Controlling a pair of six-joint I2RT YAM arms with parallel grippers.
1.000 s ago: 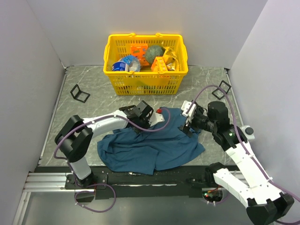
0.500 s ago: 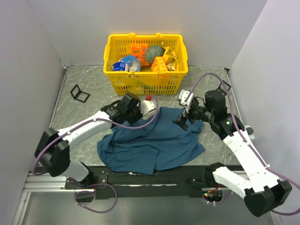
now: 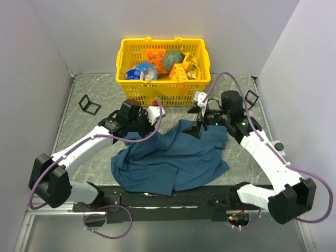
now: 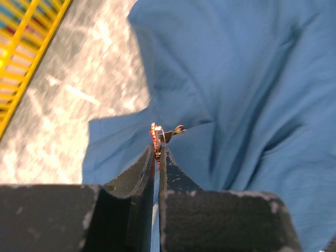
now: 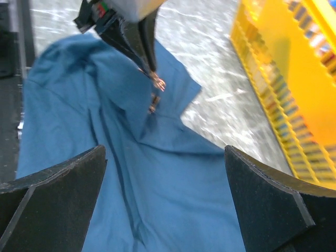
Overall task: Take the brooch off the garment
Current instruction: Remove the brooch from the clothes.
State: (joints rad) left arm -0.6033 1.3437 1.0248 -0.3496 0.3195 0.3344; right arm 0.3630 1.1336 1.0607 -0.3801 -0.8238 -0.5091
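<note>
The blue garment [image 3: 173, 157] lies crumpled on the marble table between the arms. My left gripper [image 3: 155, 108] is above its far left corner, in front of the basket. In the left wrist view it [image 4: 156, 149] is shut on the tiny orange-red brooch [image 4: 155, 137]. A fold of the cloth [image 4: 220, 105] is drawn up to the brooch's pin. The right wrist view shows the brooch [image 5: 158, 81] at the left fingers [image 5: 140, 44], just above a raised peak of cloth. My right gripper [image 3: 193, 121] is open above the garment's far right part, with nothing between its fingers [image 5: 68, 184].
A yellow basket [image 3: 163, 93] of groceries stands at the back middle, close behind both grippers; it also shows in the left wrist view [image 4: 21, 63] and the right wrist view [image 5: 294, 79]. Black wire brackets lie at the back left [image 3: 89, 104] and back right [image 3: 252, 98].
My left gripper has moved left and back toward the basket with the brooch, drawing the cloth's far edge along. My right gripper has moved left and back along the garment.
</note>
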